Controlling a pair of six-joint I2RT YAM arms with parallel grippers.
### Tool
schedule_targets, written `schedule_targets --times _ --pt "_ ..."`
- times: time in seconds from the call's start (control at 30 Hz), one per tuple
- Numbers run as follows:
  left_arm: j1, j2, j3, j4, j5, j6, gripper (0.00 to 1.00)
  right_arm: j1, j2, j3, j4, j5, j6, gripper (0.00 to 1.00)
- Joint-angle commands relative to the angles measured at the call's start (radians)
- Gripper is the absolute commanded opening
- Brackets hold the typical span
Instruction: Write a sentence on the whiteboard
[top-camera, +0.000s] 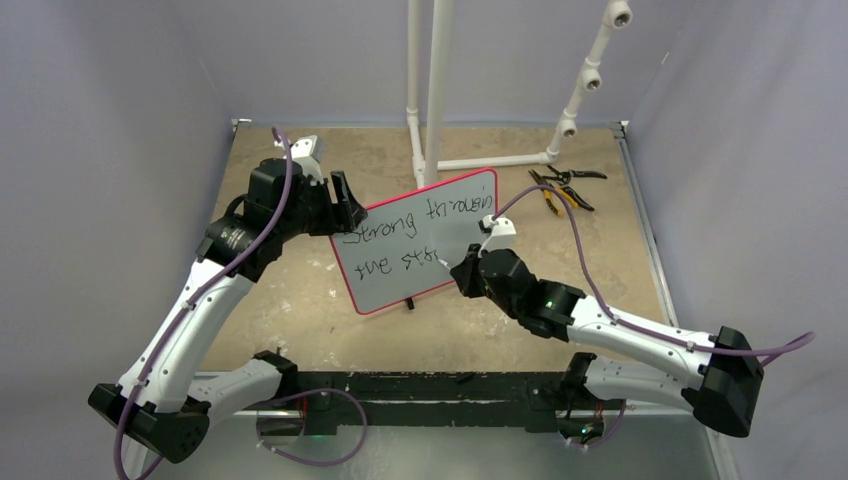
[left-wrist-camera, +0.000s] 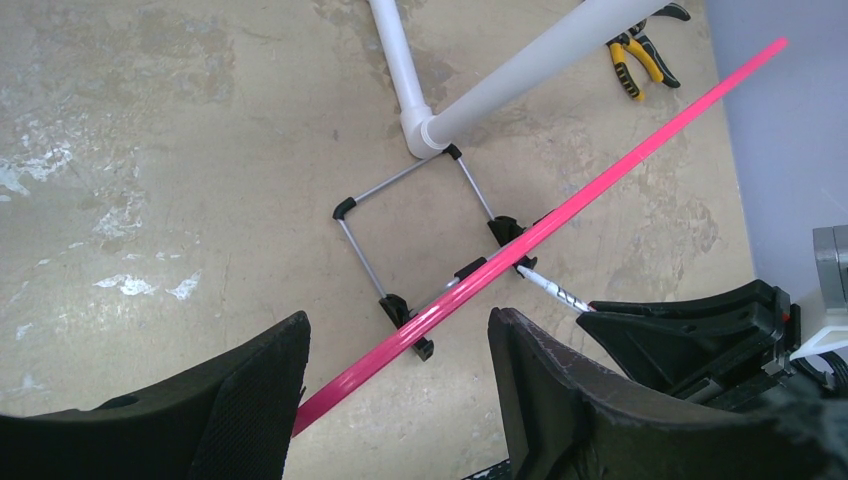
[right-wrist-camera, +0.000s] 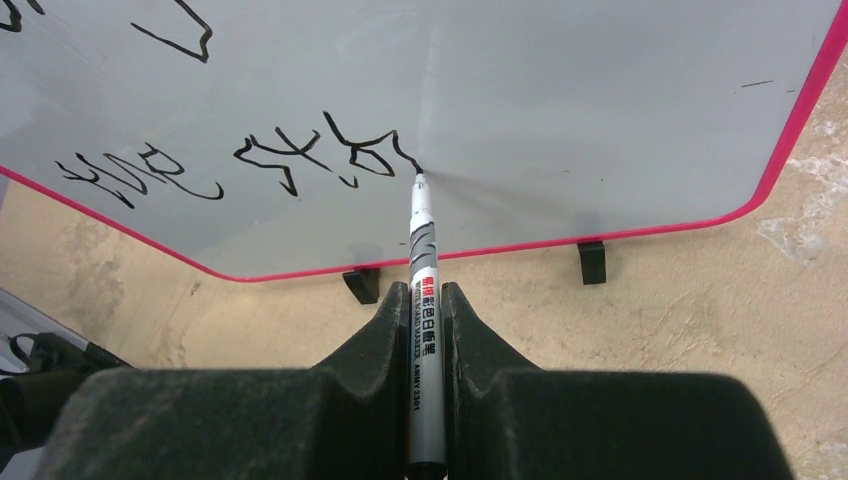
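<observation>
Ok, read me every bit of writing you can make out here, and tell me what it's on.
"Strong through": top line of the sentence on the whiteboard.
"the sto": second line, unfinished, the marker tip at its end.
Print on the marker barrel: too small to read.

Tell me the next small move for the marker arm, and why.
Probably draw the marker tip rightward to start the next letter: the right tool grips it, tip on the whiteboard where the sentence ends at "sto", with bare board beyond.
</observation>
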Motion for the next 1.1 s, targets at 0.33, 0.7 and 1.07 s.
schedule_targets --times 0.33,0.7,1.07 --pt "-0.002 -0.005 0.002 0.018 0.023 -0.011 0.65 -0.005 -0.019 0.039 0.062 0.044 -0.005 0.0" --pt "-0.002 -0.011 0.001 0.015 0.023 -0.011 0.65 -0.005 -0.05 0.045 0.072 0.073 -0.003 0.0" --pt "-0.002 -0.02 0.0 0.008 0.022 -0.013 0.65 -0.005 -0.065 0.042 0.019 0.112 0.039 0.0"
